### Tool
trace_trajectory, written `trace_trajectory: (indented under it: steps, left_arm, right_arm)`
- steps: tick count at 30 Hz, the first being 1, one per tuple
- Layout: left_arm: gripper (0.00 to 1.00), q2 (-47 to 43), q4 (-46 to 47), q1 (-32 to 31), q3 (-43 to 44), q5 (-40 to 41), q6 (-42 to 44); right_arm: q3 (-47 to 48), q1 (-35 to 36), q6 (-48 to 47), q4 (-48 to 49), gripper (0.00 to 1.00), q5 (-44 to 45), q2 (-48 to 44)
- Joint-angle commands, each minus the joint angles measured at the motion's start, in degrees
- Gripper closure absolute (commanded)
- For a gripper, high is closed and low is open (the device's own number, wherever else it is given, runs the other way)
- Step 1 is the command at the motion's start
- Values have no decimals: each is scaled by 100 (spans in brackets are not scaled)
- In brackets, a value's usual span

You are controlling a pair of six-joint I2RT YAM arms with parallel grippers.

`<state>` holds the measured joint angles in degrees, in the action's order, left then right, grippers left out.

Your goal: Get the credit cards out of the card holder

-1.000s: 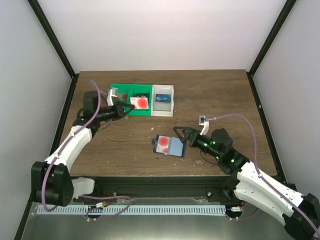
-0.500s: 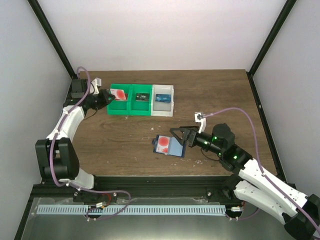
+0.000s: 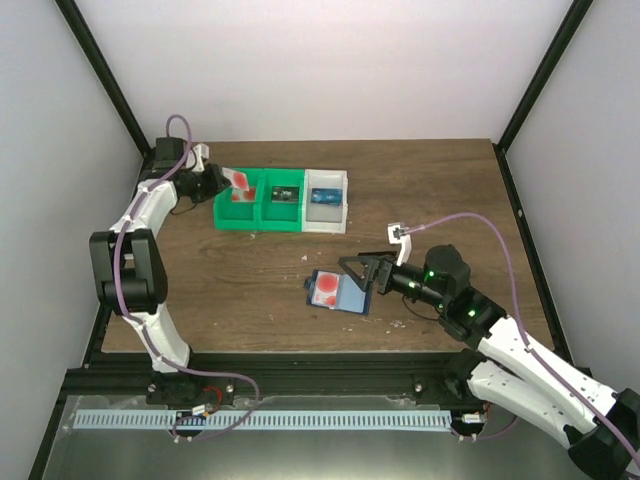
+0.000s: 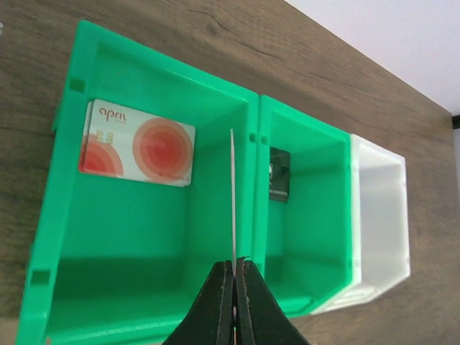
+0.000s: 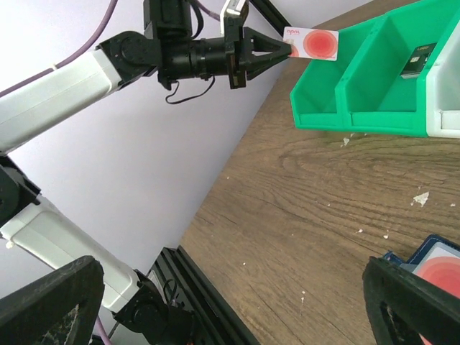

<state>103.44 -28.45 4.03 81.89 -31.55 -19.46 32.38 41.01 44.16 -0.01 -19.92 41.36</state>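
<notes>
The credit card in hand (image 5: 313,43) now hangs above the green bin (image 4: 50,215), on the left-compartment side of the divider. It is seen edge-on in the left wrist view and is pinched at its near edge by the left gripper (image 4: 235,264), whose jaws are closed tight on it. 1 second ago the same card was further right, over the bin's middle. Since then the left arm has swung back toward the far left corner of the table (image 3: 430,190), and the card has tilted as it went. A second card (image 4: 136,142) lies flat on the floor of that left compartment, at the end away from the gripper. The middle compartment holds only a small dark object (image 4: 279,172), and the white bin (image 4: 388,215) adjoins it beyond. A third card (image 3: 327,289) sits in the left pocket of the card holder (image 3: 350,297), which lies flat on the table, well apart from the bins. The right gripper (image 3: 356,278) is high above the holder's right edge, its jaws spread wide and holding nothing. It has barely moved over the last second. So 1 card looks delivered and 1 looks about to be released beside it. 1 is left to draw out, probably with the right gripper steadying the holder.
</notes>
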Motion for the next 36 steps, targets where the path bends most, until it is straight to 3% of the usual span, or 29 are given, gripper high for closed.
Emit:
trace_trajectory:
  steps: [1, 6, 20, 36]
  left_arm:
    - [100, 489, -294, 1, 469, 158, 197]
    - [100, 1008, -546, 1, 1009, 317, 250]
    - [100, 1693, -525, -8, 1361, 236, 228]
    - [100, 2047, -691, -104, 1922, 377, 246]
  right_arm:
    - [388, 21, -44, -39, 0, -12, 73]
    - [444, 21, -41, -52, 0, -25, 141]
    - [436, 21, 314, 172, 0, 104, 452]
    - [715, 21, 166, 80, 0, 143, 760]
